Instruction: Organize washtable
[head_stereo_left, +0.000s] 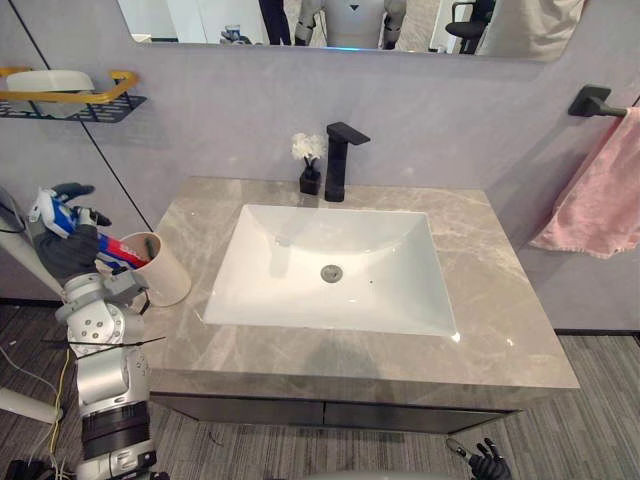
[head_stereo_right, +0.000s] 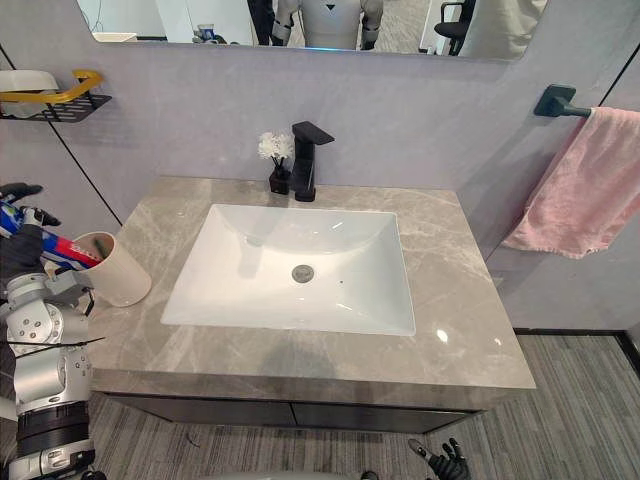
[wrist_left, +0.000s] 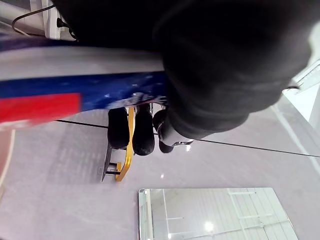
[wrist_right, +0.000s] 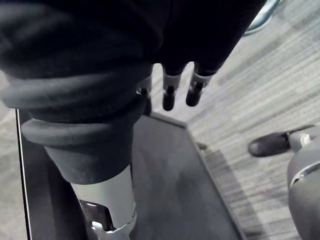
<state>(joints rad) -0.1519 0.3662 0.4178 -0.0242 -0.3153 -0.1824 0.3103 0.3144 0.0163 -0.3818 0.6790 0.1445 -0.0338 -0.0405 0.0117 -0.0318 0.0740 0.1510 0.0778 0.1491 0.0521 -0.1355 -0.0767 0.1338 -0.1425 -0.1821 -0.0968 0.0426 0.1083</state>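
Note:
A cream cup (head_stereo_left: 168, 272) stands at the left edge of the grey marble counter (head_stereo_left: 500, 300). My left hand (head_stereo_left: 66, 250) is beside it, off the counter's left side, shut on a blue, red and white toothpaste tube (head_stereo_left: 108, 247). The tube slants down to the right, and its red end reaches the cup's mouth. In the left wrist view the tube (wrist_left: 75, 95) runs across my curled fingers (wrist_left: 134, 131). My right hand (head_stereo_left: 488, 460) hangs low in front of the cabinet, its fingers (wrist_right: 169, 94) relaxed and holding nothing.
A white basin (head_stereo_left: 330, 265) fills the counter's middle, with a black tap (head_stereo_left: 338, 160) and a small black vase of white flowers (head_stereo_left: 310, 165) behind it. A pink towel (head_stereo_left: 600, 190) hangs at the right. A yellow-rimmed wall shelf (head_stereo_left: 70, 100) is at the upper left.

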